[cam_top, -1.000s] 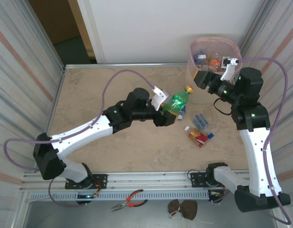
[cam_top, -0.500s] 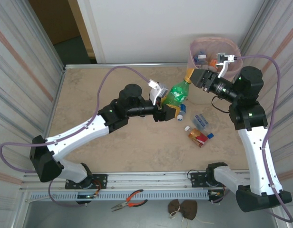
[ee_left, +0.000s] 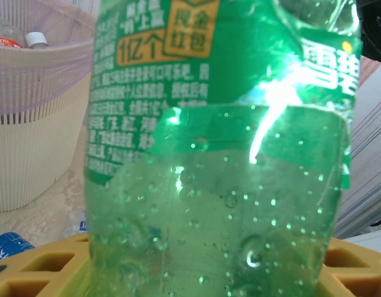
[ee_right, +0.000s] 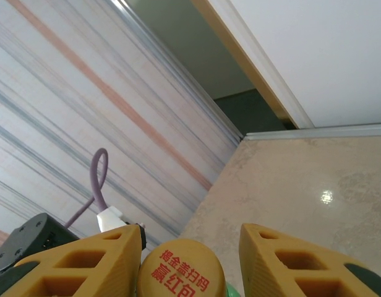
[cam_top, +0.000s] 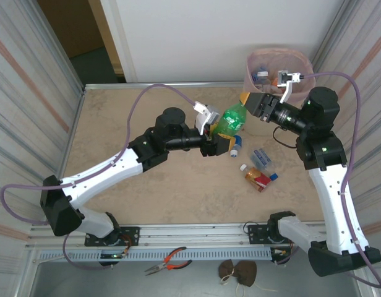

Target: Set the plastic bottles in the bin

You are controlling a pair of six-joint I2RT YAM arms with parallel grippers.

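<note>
Top external view: over a beige tabletop (cam_top: 110,117) walled by striped panels (cam_top: 29,93), left end effector (cam_top: 218,141) grips a green bottle (cam_top: 231,120) beside the bin (cam_top: 302,62), cap (ee_right: 178,272) tilted toward it; right end effector (cam_top: 246,99) straddles the cap, grip unclear.

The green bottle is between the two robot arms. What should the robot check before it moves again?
1. Left gripper shut on the green bottle: ok.
2. Yellow cap sits between the right gripper fingers: ok.
3. Right gripper tight on the cap: not ok, a gap shows beside one finger.
4. Bottle above the bin: not ok, it is beside it.
5. Bin open with room inside: ok.
</note>
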